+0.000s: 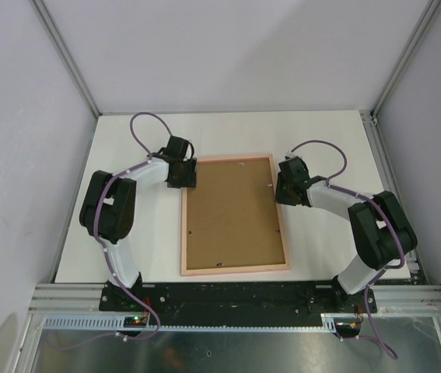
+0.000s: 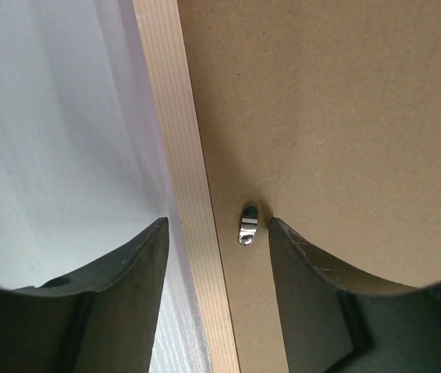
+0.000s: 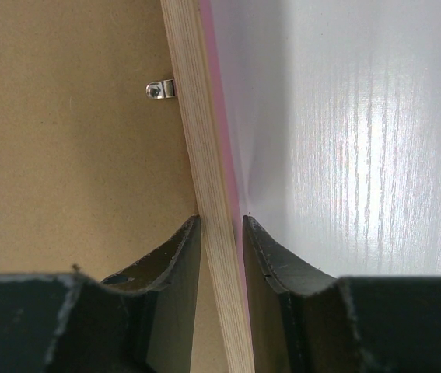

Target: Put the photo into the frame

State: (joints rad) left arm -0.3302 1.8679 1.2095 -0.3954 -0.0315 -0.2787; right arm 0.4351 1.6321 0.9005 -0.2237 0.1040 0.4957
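The frame [image 1: 234, 270], pale pink wood, lies face down in the middle of the table with a plain brown backing board [image 1: 232, 211] inside it. The photo is hidden. My left gripper [image 1: 183, 180] hangs over the upper left rail [image 2: 181, 155]. It is open, its jaws astride the rail and a small metal clip [image 2: 248, 225], with gaps on both sides. My right gripper [image 1: 281, 186] is at the upper right rail [image 3: 204, 155] and part open astride it, one finger on the board side, the other on the pink outer side.
A second metal clip [image 3: 160, 89] sits on the board just inside the right rail. White tabletop [image 1: 329, 140] surrounds the frame. Grey walls enclose the table on three sides, and the arm bases stand at the near edge.
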